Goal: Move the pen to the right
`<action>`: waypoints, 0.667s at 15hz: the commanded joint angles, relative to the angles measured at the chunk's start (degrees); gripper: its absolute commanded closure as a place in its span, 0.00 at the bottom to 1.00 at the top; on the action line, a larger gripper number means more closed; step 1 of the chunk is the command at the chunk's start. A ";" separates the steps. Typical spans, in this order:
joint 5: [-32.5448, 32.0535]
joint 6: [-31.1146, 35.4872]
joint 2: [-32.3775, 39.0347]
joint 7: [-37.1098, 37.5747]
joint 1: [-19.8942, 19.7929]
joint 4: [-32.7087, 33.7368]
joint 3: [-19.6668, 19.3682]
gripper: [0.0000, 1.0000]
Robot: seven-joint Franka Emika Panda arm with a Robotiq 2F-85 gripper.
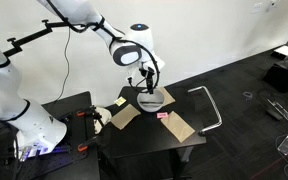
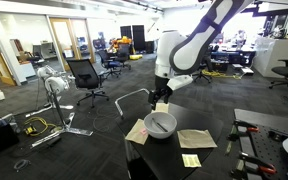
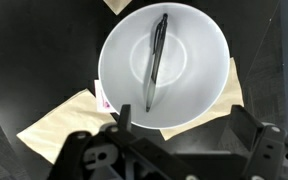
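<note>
exteriors: far, facing table (image 1: 144,135) | wrist: close overhead | shared: bowl (image 3: 199,70)

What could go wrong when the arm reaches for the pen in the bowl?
The pen lies flat against the curved white bowl, so the fingers may hit the rim or slide off it. The bowl rests partly on paper sheets and might shift or tip if pushed.
</note>
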 commanded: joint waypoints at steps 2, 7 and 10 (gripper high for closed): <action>0.68 3.60 5.49 0.15 2.33 2.11 -2.10 0.00; 1.07 2.87 5.19 -0.90 2.57 0.99 -2.37 0.00; 1.05 2.87 5.13 -0.89 2.58 1.00 -2.47 0.00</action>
